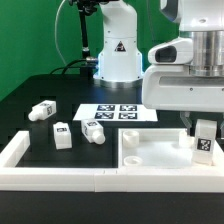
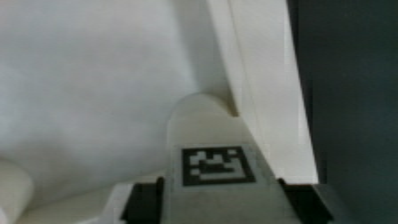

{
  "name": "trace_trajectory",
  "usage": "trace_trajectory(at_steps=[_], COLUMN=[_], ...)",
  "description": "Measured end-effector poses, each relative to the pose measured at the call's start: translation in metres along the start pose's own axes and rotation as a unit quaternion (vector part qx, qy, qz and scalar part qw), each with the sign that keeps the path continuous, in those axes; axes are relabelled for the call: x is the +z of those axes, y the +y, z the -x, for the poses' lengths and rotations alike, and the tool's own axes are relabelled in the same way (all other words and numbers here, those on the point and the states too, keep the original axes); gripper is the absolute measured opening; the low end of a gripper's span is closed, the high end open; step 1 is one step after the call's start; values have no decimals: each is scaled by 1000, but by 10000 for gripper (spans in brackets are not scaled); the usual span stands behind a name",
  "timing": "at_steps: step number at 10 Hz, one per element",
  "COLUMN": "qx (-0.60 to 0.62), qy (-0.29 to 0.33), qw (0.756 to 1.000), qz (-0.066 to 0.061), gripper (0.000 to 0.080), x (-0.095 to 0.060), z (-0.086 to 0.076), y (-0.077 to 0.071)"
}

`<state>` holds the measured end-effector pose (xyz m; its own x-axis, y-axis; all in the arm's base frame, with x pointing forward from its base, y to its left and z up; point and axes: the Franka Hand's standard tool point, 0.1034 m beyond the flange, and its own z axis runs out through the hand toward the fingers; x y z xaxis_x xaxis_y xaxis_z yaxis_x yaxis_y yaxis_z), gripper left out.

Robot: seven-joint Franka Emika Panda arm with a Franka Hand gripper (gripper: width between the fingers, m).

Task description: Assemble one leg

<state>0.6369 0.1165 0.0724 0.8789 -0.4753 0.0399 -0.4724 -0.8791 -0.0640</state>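
One leg (image 1: 204, 143) of the four is in the gripper (image 1: 203, 126), held upright with its tag facing out, low over the corner of the tabletop (image 1: 150, 152) on the exterior view's right. The wrist view shows the fingers (image 2: 146, 200) closed against both sides of the leg (image 2: 215, 165), its tagged face toward the camera and the white tabletop (image 2: 89, 90) close beneath. Holding it vertical over a corner fits the aim of seating the post in a corner hole, though the hole itself is hidden behind the leg and I cannot tell whether the end has entered. Three more legs lie loose on the black table (image 1: 30, 95) toward the exterior view's left: one (image 1: 41, 111) farthest out, one (image 1: 62, 134) lying nearer the front, one (image 1: 94, 131) on its side just beside it. Behind them lies the marker board (image 1: 118, 113), and a white rail (image 1: 60, 178) borders the workspace, presumably to stop parts sliding off
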Motion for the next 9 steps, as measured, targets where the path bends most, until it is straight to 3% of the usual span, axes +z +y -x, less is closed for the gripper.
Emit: trace_trajectory(at_steps=[2,4,5,7,8,9], qx=[156,355,396,402,385,326], qy=[6,-11,-19,-19,-18,-14], qw=[988,934,918,915,922,945], qz=[1,-19,-27,-26,-25,-22], gripper=[284,284,284,284,368,549], x=[1,2,1,2,2,3], z=[1,-1,-3,-3,-2,-2], y=[0,-1,0,0,0,1])
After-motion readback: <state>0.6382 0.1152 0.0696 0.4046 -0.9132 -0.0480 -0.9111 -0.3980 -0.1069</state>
